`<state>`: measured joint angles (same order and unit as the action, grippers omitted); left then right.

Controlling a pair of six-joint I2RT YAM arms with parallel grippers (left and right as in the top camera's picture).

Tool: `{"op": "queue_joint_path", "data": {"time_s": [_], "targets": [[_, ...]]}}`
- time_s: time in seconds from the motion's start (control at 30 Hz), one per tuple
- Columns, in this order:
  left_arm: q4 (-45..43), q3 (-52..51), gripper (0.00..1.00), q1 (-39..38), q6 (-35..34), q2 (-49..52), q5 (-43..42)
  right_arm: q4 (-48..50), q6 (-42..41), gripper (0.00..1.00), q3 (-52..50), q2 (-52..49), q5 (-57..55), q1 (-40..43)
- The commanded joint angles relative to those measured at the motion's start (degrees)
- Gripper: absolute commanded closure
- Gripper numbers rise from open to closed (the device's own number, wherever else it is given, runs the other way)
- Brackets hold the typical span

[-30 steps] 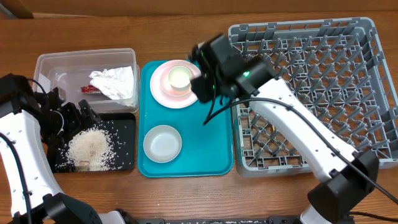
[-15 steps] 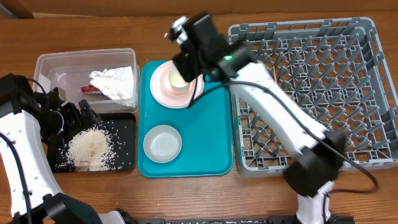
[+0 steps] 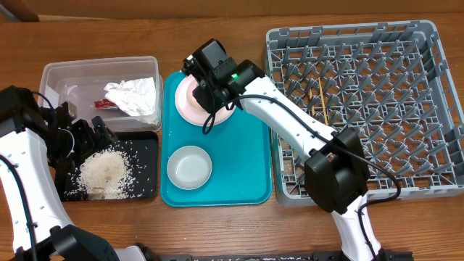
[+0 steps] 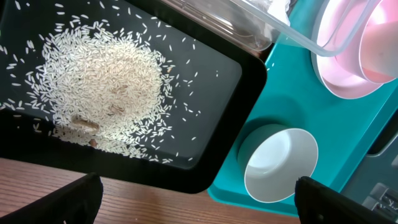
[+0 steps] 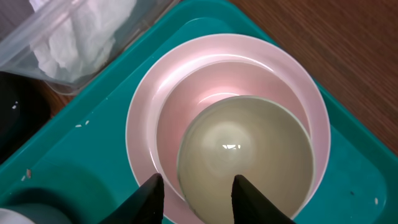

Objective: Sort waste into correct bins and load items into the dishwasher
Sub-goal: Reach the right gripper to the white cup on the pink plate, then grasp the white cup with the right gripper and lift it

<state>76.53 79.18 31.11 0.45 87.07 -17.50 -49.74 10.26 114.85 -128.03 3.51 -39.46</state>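
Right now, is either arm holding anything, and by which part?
Nothing is held. The right gripper stands open astride the rim of the bowl on the plate; the left gripper is open, empty.

Work surface: a wooden table point(image 3: 217, 228), mid-brown, with the grain running left to right in the overhead view. It fills almost the whole of that view. The wrist views show the same wood, darker and redder in the right wrist view point(image 5: 323, 37).

Far left corner: a pale tan patch point(image 3: 14, 9), nature not determinable.

Near edge: a dark strip point(image 3: 239, 257) runs along the table's front.

Lighting: even, from above; shadows on the wood are short and soft-edged.
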Motion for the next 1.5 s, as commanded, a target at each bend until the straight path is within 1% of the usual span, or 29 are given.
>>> {"op": "queue_joint_path", "data": {"time_s": [0.0,0.23,0.37,0.53,0.67,0.87,1.17,1.3,1.47], "targets": [[-0.1,1.1,0.0,-0.5,0.9,-0.3,0.1,0.5,0.9,0.63,0.0,-1.9,-0.4,-0.1],[-0.1,1.1,0.0,-0.5,0.9,-0.3,0.1,0.6,2.3,0.63,-0.1,-3.4,-0.5,-0.1],[-0.1,1.1,0.0,-0.5,0.9,-0.3,0.1,0.6,2.2,0.75,-0.1,-3.6,-0.5,-0.1],[-0.1,1.1,0.0,-0.5,0.9,-0.3,0.1,0.9,2.2,0.84,0.0,-3.5,-0.5,-0.1],[-0.1,1.1,0.0,-0.5,0.9,-0.3,0.1,1.3,2.2,0.96,0.0,-3.0,-0.5,-0.1],[-0.1,1.1,0.0,-0.5,0.9,-0.3,0.1,1.9,2.1,0.96,0.7,-0.2,-0.5,-0.1],[-0.1,1.1,0.0,-0.5,0.9,-0.3,0.1,-0.2,0.4,0.96,4.2,11.3,0.6,0.9],[-0.1,1.1,0.0,-0.5,0.9,-0.3,0.1,-0.5,-1.0,0.96,4.2,16.6,9.3,5.4],[-0.1,1.1,0.0,-0.5,0.9,-0.3,0.1,-0.9,-5.0,0.96,4.2,18.5,26.4,16.5]]}}
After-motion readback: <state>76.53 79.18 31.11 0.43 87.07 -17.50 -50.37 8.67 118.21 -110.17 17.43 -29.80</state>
